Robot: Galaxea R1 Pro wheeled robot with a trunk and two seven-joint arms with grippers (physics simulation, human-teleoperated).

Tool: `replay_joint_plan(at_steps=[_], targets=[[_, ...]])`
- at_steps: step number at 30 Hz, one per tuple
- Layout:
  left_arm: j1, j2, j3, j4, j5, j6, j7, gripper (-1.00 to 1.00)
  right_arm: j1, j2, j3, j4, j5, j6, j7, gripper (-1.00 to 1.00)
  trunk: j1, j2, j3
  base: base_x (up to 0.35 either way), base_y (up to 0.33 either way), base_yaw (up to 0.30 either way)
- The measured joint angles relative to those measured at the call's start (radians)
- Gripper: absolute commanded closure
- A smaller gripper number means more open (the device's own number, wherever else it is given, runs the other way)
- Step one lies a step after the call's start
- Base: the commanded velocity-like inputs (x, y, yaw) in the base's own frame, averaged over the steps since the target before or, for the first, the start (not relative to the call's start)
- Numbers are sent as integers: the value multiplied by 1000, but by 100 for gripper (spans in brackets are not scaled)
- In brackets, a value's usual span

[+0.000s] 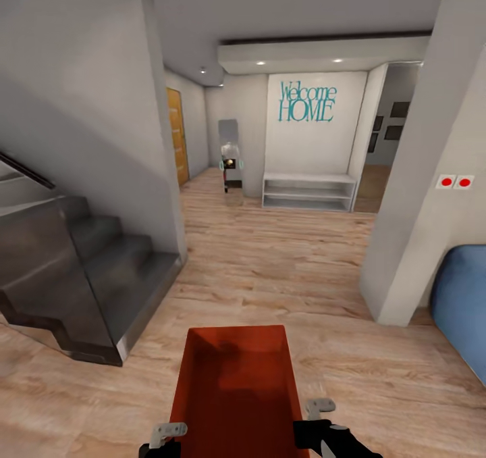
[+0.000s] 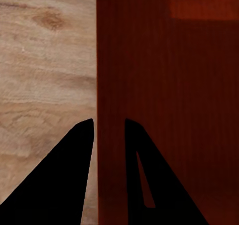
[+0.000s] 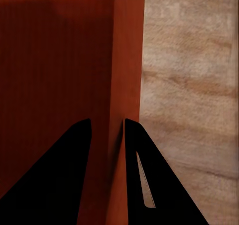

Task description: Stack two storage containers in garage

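At the bottom centre of the head view I carry one storage container (image 1: 236, 390), an orange-red open-top bin, out in front of me above the light wood plank floor (image 1: 283, 262). Its long axis runs straight away from me, toward the hallway ahead. My left gripper (image 1: 162, 438) sits at the bin's near left corner and my right gripper (image 1: 317, 424) at its near right corner, so both arms are equally close and share the load. In the left wrist view my two fingers (image 2: 59, 185) straddle the thin left wall, closed down on it; in the right wrist view my fingers (image 3: 159, 185) pinch the right wall the same way.

I judge I am in transit. Ahead stand a white shoe shelf (image 1: 308, 191) under a teal "Welcome HOME" sign (image 1: 308, 101), a dark staircase (image 1: 74, 275) at left and a blue seat (image 1: 462, 309) at right. No grey concrete lies ahead, so the way to the garage must be found by driving on with the bin held level.
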Motion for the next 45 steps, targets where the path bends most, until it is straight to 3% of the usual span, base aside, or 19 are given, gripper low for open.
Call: replay_joint_plan(at_steps=[45], targets=[[0, 0, 0, 0, 0, -1, 0, 100, 0, 0, 1, -1, -1, 0, 0, 100, 0, 0, 0, 341, 0, -2]])
